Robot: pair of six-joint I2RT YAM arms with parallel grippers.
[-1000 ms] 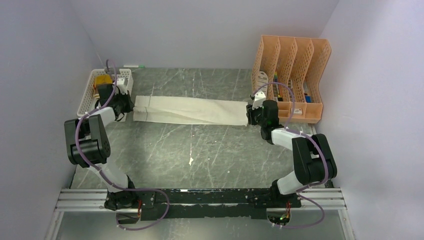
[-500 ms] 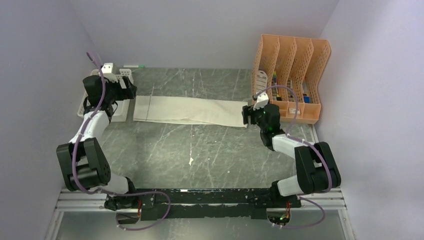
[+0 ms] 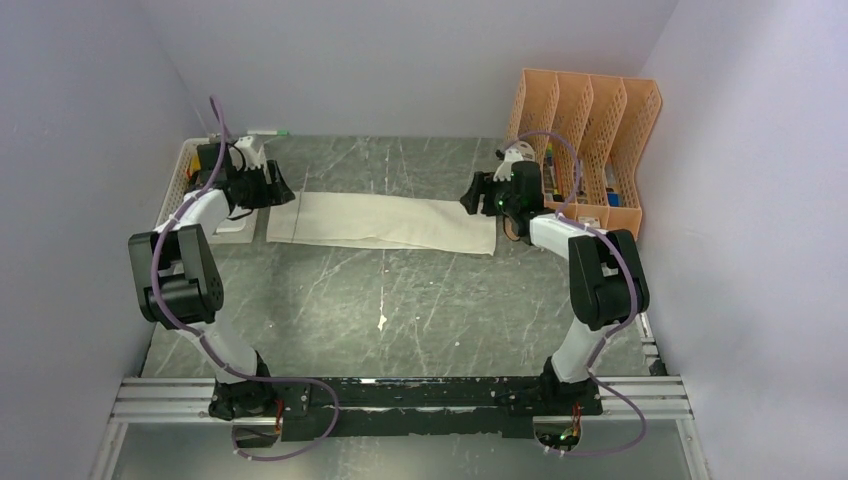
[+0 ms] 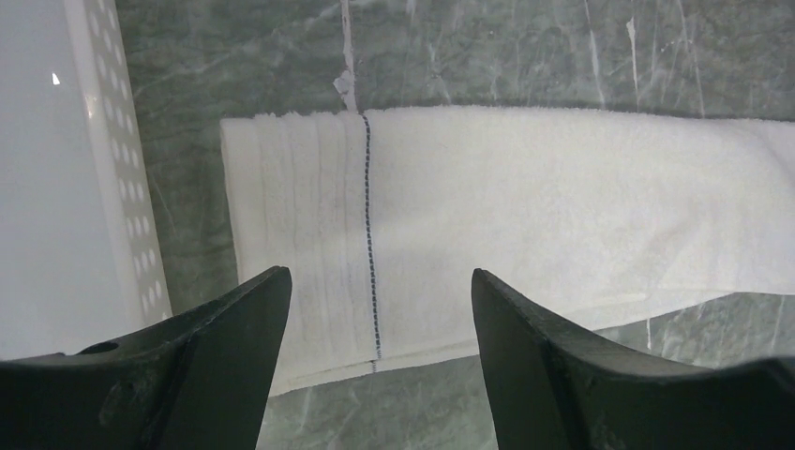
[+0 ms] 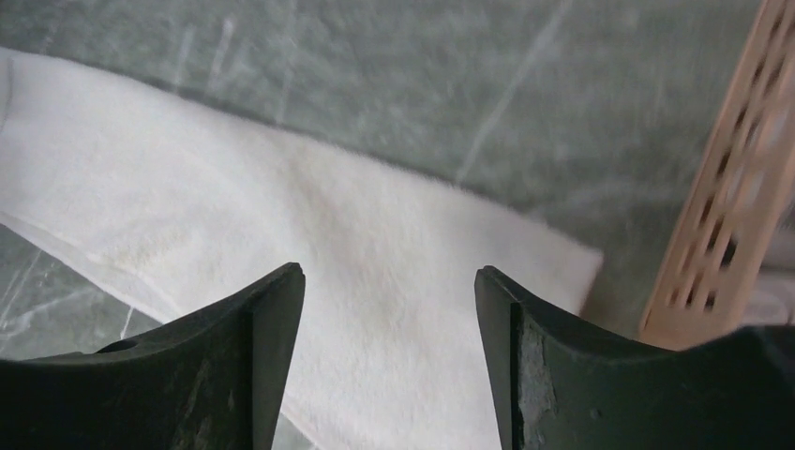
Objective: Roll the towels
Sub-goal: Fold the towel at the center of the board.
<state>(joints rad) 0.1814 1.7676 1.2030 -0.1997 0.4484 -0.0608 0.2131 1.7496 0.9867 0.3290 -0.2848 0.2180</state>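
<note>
The cream towel [image 3: 385,221] lies flat as a long strip across the far desk [image 3: 400,300], its stitched end (a dark thread line) to the left. The left arm folds at the elbow and reaches back. The left claw [image 3: 280,190] is released and hangs over that end, beside the white basket [image 4: 122,169]. The right arm bends likewise, with the right claw [image 3: 470,197] released above the other end, near the orange rack [image 3: 585,120].

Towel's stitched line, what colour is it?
Dark blue stitching on cream-white towel; clearest in left wrist view.
</note>
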